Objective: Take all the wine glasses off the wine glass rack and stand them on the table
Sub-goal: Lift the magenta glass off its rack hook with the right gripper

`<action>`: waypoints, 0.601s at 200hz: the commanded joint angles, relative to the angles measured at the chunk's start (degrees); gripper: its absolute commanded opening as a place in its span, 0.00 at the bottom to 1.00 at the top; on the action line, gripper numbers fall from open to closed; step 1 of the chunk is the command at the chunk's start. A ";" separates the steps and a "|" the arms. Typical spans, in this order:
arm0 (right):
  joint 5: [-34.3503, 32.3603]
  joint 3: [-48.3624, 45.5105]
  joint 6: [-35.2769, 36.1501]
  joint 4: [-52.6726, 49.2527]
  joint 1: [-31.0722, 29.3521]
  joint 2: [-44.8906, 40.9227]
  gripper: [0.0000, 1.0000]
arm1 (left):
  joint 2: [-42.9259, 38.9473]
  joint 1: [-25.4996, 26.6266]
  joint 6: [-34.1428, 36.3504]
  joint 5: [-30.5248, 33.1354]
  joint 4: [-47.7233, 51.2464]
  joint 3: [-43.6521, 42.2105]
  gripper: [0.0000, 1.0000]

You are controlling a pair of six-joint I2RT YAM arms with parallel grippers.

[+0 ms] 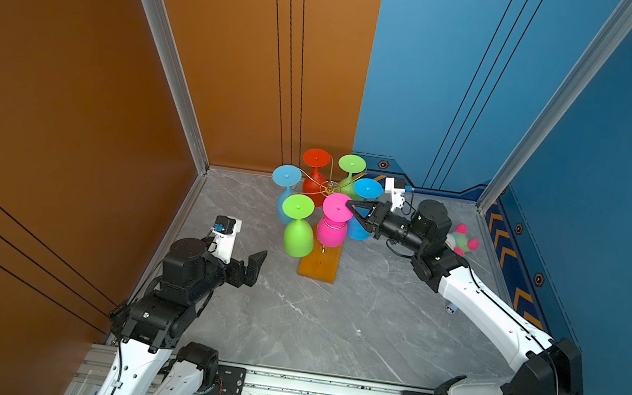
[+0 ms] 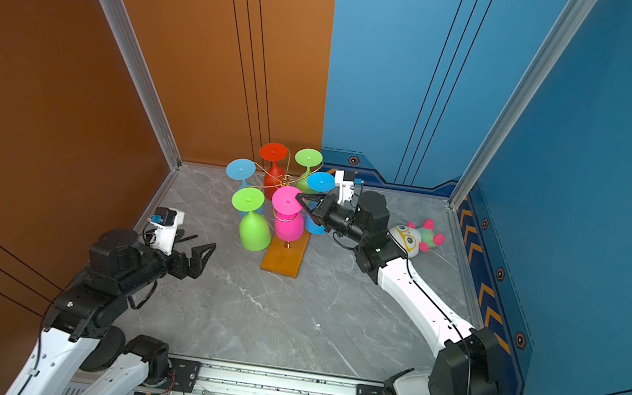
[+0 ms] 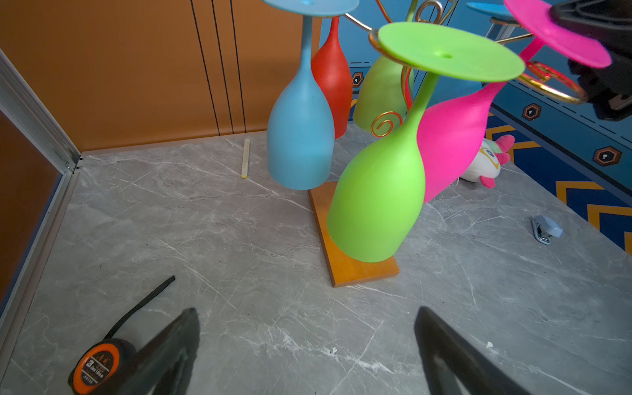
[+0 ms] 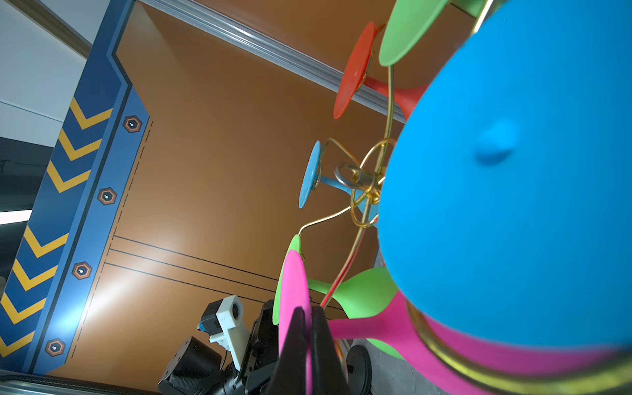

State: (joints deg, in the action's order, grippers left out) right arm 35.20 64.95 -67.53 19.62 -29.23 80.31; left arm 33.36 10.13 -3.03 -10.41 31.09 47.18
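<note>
The pink wine glass (image 1: 331, 232) hangs foot-up on the wine glass rack (image 1: 319, 267), on a scroll arm at the near side of the stand, over the wooden base. Its long axis runs from the flat foot (image 4: 294, 290) down through the stem to the bowl, and it is tilted rather than plumb. A gold ring (image 3: 550, 85) of the rack circles the stem just under the foot.

The right gripper (image 1: 351, 208) reaches in from the right at foot height, its jaws closed edge-on across the rim of that foot. It is the nearer arm by far. The stem probably has to slide sideways out of the ring, towards that gripper.

The left gripper (image 1: 257, 259) hangs well apart over the desk (image 1: 329, 326), jaws wide open and empty.

The ring's gap cannot be made out. The green wine glass (image 3: 376, 198) overlaps the pink bowl, and I cannot tell whether they touch. A blue wine glass (image 4: 513, 171) blocks much of the right wrist view.
</note>
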 commanded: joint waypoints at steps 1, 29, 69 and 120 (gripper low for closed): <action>-2.14 -0.91 -0.08 3.79 0.88 -3.00 0.00 | -0.48 -0.47 -0.12 -1.12 -0.68 -0.86 0.98; -2.25 -1.97 -0.42 3.94 1.38 -4.30 0.00 | -0.32 -0.51 -0.06 -1.19 -0.78 -0.86 0.98; -1.90 -3.27 -0.48 3.46 1.81 -6.12 0.00 | -0.33 -0.47 -0.14 -1.43 -0.86 -0.84 0.98; -1.47 -5.48 0.39 1.43 2.07 -9.60 0.00 | -1.38 -0.49 -1.13 -3.00 -0.86 -0.93 0.98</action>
State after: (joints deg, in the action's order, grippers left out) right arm 34.26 60.62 -68.01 20.14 -27.62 73.71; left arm 33.08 10.13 -3.05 -10.90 31.09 47.18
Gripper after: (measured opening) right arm 0.051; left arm 0.979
